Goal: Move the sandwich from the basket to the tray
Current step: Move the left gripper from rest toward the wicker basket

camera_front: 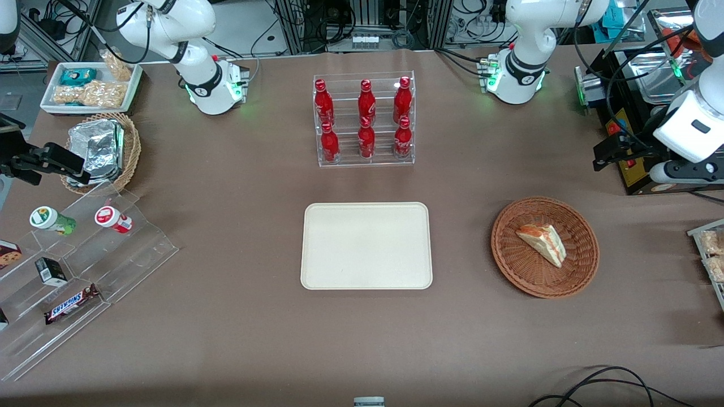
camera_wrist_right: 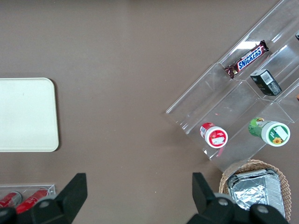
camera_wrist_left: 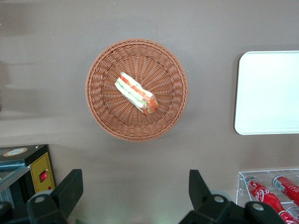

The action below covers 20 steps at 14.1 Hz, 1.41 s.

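The sandwich, a white-bread wedge with orange-red and green layers, lies on its side in the middle of the round reddish-brown wicker basket. The cream tray lies bare beside the basket, toward the parked arm's end of the table. My left gripper hangs high above the table, farther from the front camera than the basket and well clear of it. Its fingers stand wide open with nothing between them.
A clear rack of red bottles stands farther from the front camera than the tray. A black box with a yellow panel sits to one side of the gripper. Snack packets lie at the working arm's table edge. A stepped acrylic shelf and a foil-filled basket are at the parked arm's end.
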Motion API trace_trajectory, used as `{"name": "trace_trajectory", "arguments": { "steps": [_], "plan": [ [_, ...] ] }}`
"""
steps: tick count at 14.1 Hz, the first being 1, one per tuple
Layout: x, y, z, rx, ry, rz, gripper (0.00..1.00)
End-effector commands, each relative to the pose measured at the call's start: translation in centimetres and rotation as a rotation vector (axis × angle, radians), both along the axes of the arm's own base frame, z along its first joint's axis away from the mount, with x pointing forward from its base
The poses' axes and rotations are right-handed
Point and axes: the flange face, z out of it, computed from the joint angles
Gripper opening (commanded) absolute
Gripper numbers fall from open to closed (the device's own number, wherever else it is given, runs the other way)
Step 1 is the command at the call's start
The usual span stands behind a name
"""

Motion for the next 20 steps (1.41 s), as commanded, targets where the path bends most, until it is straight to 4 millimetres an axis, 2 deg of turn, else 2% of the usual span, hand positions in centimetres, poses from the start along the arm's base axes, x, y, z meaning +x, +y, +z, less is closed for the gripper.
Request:
{"name": "trace_trajectory", "arguments": {
  "steps": [1, 9, 12, 15, 17, 20],
  "plan": [
    [0.7, 0.3, -0.3, -0.008, 0.018, -0.010, 1.00],
    [0.7, 0.0, -1.3, -0.004, 0.046, -0.001, 1.00],
    [0.7, -0.1, -2.8, -0.001, 0.077, -0.007, 1.00],
    [1.0, 0.4, -6.9, 0.039, 0.139, 0.000, 1.00],
    [2.0, 0.6, -11.0, 0.051, 0.157, 0.006, 1.00],
    [2.0, 1.0, -17.2, 0.049, 0.109, 0.038, 1.00]
  ]
}}
